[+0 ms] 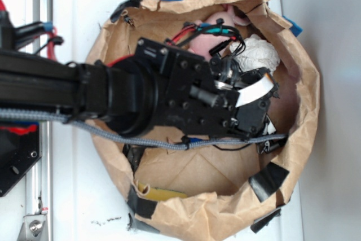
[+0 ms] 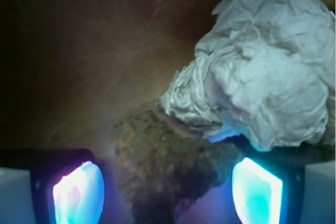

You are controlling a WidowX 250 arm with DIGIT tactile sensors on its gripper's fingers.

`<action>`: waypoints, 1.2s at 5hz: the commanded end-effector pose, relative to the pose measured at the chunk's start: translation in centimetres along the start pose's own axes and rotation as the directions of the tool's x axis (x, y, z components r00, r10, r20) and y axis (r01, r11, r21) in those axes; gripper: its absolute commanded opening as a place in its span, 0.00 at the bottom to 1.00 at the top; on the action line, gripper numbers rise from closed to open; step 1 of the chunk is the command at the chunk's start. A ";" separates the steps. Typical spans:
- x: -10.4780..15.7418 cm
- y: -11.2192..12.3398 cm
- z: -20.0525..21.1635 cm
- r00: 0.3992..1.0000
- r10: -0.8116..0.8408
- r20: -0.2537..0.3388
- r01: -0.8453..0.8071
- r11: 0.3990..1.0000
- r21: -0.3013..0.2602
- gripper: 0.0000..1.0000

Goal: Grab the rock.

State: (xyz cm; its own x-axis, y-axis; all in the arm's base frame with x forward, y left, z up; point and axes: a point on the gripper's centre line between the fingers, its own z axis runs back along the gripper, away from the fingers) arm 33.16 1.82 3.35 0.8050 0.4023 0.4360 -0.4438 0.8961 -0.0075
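Straddling the rock (image 2: 168, 166) with jaws released, the gripper (image 2: 167, 190) risks pinching the touching paper wad (image 2: 257, 72) on the right when closing.

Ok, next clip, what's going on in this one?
A WidowX arm has reached down into a brown paper bag that lies open on a white surface. Its tool is open and straddles the rock, with one lit finger on either side; whether they touch it cannot be told. A crumpled white paper wad sits right behind the rock, and a pink toy lies further back in the bag. The rock is not yet gripped.
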 end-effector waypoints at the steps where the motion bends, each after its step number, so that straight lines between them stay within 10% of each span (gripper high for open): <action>1: 2.0 0.3 1.4 0.998 0.042 0.044 -0.043 0.999 0.002 0.00; 4: 1.6 0.0 2.4 0.999 0.023 0.026 -0.022 0.999 -0.039 0.00; 6: 0.7 -0.8 9.9 0.988 -0.029 -0.152 -0.003 0.978 -0.211 0.00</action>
State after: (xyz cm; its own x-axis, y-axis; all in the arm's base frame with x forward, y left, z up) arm 28.87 -1.74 9.43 0.8964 0.3853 0.2190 -0.3540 0.9198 -0.1690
